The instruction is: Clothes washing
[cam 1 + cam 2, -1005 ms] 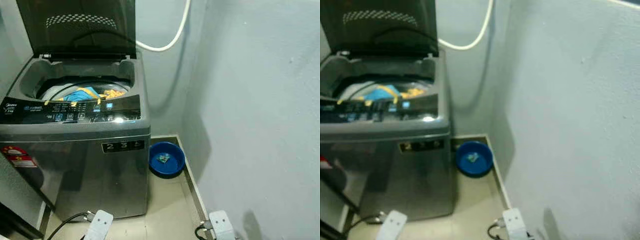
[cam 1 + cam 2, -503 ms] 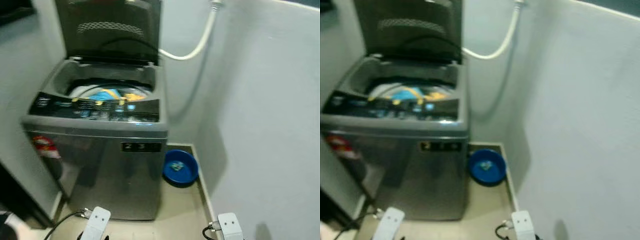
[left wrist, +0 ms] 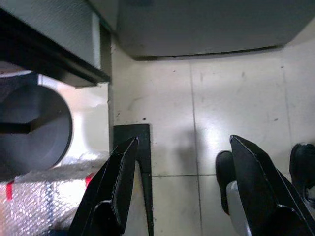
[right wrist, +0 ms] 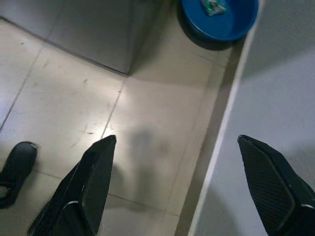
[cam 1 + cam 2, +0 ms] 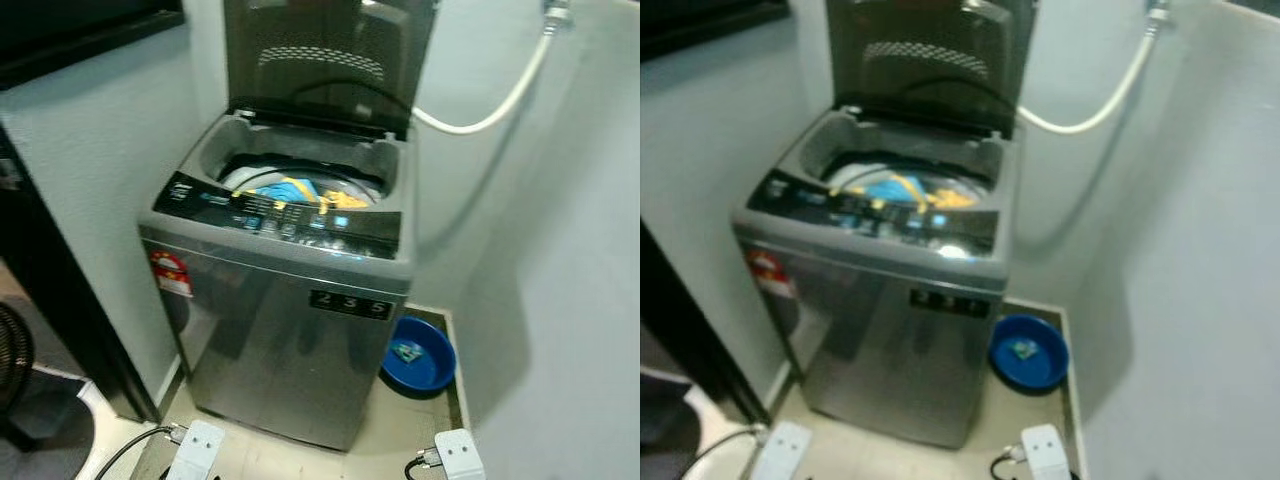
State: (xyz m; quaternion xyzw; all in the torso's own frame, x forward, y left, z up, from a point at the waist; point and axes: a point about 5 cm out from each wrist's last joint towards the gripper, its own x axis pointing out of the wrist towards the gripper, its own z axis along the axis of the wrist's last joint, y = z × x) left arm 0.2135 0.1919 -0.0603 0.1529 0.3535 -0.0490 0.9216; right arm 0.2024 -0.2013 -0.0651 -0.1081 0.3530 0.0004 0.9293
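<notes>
we see the washing machine point(image 5: 290, 320), lid raised, ahead and above our left gripper point(image 3: 184, 182) and right gripper point(image 4: 179, 182), both released, left nearer.

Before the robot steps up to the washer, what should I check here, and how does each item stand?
1. Washer lid raised: ok.
2. Clothes already in the drum: ok, blue and yellow fabric lies inside.
3. Control panel lit: ok; which setting, cannot tell.
4. Left pincer open and holding nothing: ok, it hangs over the floor tiles.
5. Right pincer open and holding nothing: ok.
6. Detergent added: cannot tell; a blue basin with a small packet sits on the floor, right of the washer.
</notes>
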